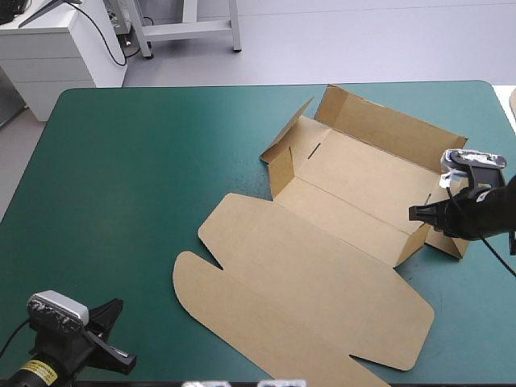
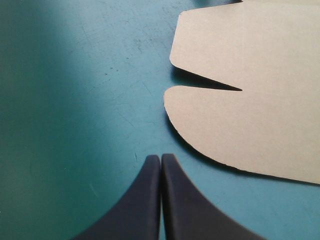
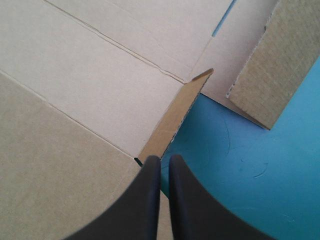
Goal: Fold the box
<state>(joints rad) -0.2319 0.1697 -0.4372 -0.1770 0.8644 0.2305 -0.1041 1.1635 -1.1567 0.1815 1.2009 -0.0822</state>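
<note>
The brown box (image 1: 322, 266) lies right of the table's middle. Its lid panel with two rounded flaps is flat toward the near left, and its far wall (image 1: 395, 121) and end flaps are raised. My right gripper (image 1: 418, 214) is at the box's right end. In the right wrist view it (image 3: 165, 159) is all but shut in the air above the low side wall (image 3: 175, 117), with the tray floor (image 3: 100, 90) on one side and a raised end flap (image 3: 275, 65) ahead. My left gripper (image 1: 117, 306) rests shut (image 2: 161, 157) near the front left corner, short of the rounded flaps (image 2: 250, 100).
The teal-green cover (image 1: 121, 177) stretches wide to the left of the box. The table's right edge (image 1: 504, 105) runs close behind my right arm. The front edge lies just under my left arm.
</note>
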